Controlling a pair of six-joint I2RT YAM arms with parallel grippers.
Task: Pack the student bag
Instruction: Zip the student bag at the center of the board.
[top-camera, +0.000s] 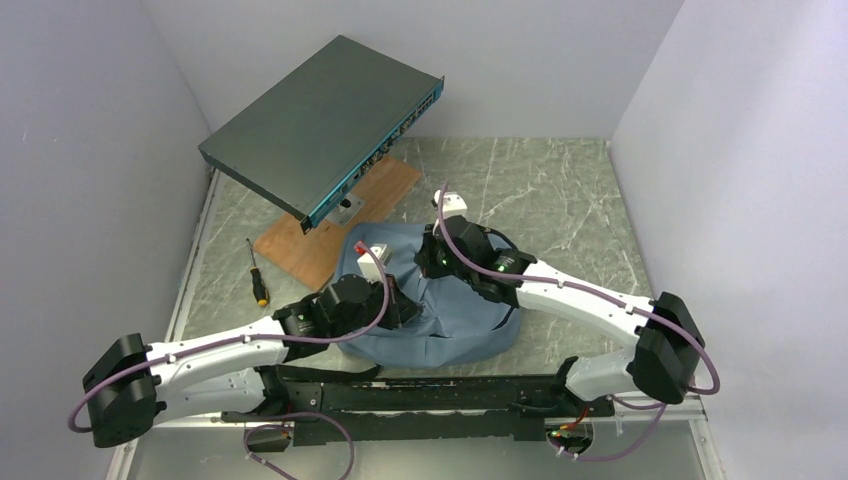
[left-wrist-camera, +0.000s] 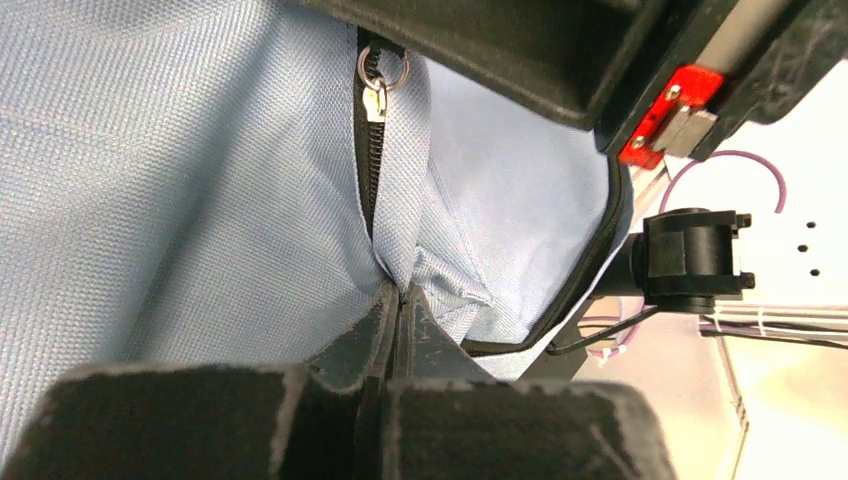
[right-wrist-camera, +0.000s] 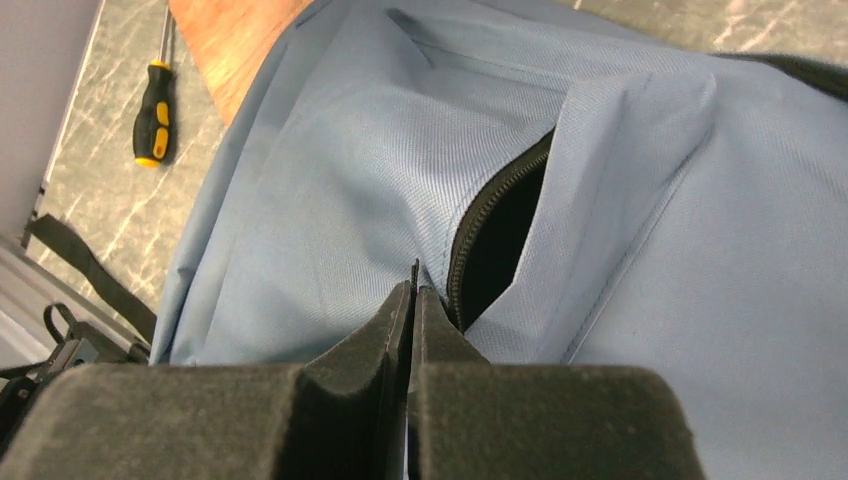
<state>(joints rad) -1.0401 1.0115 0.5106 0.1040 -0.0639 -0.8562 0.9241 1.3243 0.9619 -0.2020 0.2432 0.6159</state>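
Observation:
The student bag (top-camera: 455, 330) lies slumped at the middle of the table, blue-grey fabric with black zippers. My left gripper (top-camera: 407, 303) is on its left side. In the left wrist view this gripper (left-wrist-camera: 400, 292) is shut, pinching a fold of bag fabric (left-wrist-camera: 150, 200) just below a zipper with a ring pull (left-wrist-camera: 376, 85). My right gripper (top-camera: 433, 257) presses in from the bag's far side. In the right wrist view it (right-wrist-camera: 413, 287) is shut on the fabric edge (right-wrist-camera: 330, 180) beside a partly open zipper mouth (right-wrist-camera: 500, 240), dark inside.
A flat dark grey metal box (top-camera: 320, 125) sits tilted over a wooden board (top-camera: 335, 215) at the back left. A yellow-and-black screwdriver (top-camera: 258, 277) lies left of the bag on the marbled table (top-camera: 540, 200). Walls close in on both sides.

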